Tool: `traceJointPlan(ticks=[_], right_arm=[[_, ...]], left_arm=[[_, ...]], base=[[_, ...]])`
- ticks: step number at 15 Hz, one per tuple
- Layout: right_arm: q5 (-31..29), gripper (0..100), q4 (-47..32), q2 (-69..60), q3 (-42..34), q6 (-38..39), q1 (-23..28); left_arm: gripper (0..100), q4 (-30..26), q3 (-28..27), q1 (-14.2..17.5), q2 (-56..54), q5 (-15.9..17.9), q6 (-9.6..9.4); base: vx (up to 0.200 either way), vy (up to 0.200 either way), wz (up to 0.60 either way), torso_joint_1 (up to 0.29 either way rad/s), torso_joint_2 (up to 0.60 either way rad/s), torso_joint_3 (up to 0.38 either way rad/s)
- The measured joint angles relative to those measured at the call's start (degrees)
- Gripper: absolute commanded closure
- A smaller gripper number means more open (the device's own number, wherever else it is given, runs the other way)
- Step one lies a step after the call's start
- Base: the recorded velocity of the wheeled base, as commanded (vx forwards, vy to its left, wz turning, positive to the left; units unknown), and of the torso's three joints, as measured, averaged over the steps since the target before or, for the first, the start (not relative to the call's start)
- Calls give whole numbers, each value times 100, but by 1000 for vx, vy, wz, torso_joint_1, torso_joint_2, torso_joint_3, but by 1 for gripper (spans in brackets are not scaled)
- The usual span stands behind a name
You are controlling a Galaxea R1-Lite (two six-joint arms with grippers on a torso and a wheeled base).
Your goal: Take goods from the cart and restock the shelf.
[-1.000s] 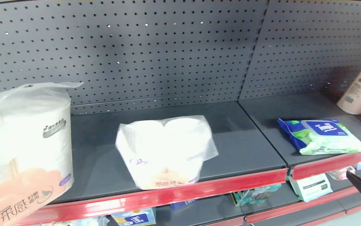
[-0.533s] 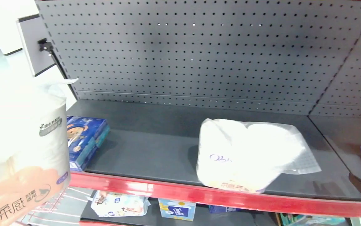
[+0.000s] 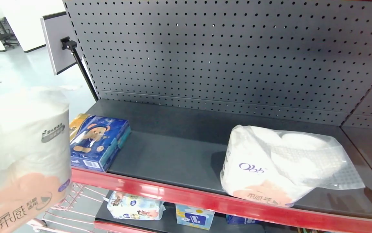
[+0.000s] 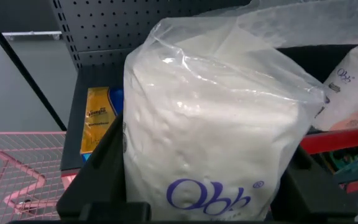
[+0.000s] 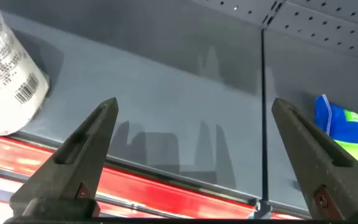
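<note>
While the left claw [image 4: 201, 186] pinches a roll pack [image 3: 24, 152] standing tall off the left end of the shelf [image 3: 173, 195], the bare spot [image 3: 169, 158] for it lies to the right, between the blue box [image 3: 98, 142] and the other roll pack [image 3: 270, 168], and the right claw [image 5: 194, 106] is spread wide.

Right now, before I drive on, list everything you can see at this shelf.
held toilet paper pack: 1, white and peach, in the left gripper, before the shelf's left end
shelved toilet paper pack: 1, white and peach, lying near the front edge
tissue box: 1, blue, shelf's left front corner
blue-green pack: 1, next bay
lower-shelf packs: at least 3, white and blue
shelf: dark grey, red lip
cart: pink wire, beside the shelf's left end
left gripper: black, clamping the pack
right gripper: dark, open, empty
</note>
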State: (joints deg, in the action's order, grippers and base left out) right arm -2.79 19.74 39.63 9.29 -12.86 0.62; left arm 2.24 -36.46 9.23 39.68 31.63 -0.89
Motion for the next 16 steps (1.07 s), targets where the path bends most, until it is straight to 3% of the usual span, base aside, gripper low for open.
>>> traceJointPlan(ticks=[3, 4, 10, 12, 16], right_arm=[[0, 0, -17, -96, -72, -38, 0], [0, 0, -22, -121, -80, -77, 0], [-13, 0, -26, -157, -95, -260, 6], [-11, 0, -22, -162, -133, -263, 9], [-10, 0, -17, -166, -168, -271, 4]], left_arm=[[100, -24, 39, 6, -115, -563, 7], [100, -24, 39, 2, -137, -607, 21], [100, -26, 46, -37, -129, -580, -6], [100, -28, 44, -44, -123, -419, -11], [100, 0, 28, -50, -88, -304, -9]], base=[[0, 0, 0, 0, 0, 0], [0, 0, 0, 0, 0, 0], [0, 0, 0, 0, 0, 0], [0, 0, 0, 0, 0, 0], [0, 0, -600, -4, 2, 1]])
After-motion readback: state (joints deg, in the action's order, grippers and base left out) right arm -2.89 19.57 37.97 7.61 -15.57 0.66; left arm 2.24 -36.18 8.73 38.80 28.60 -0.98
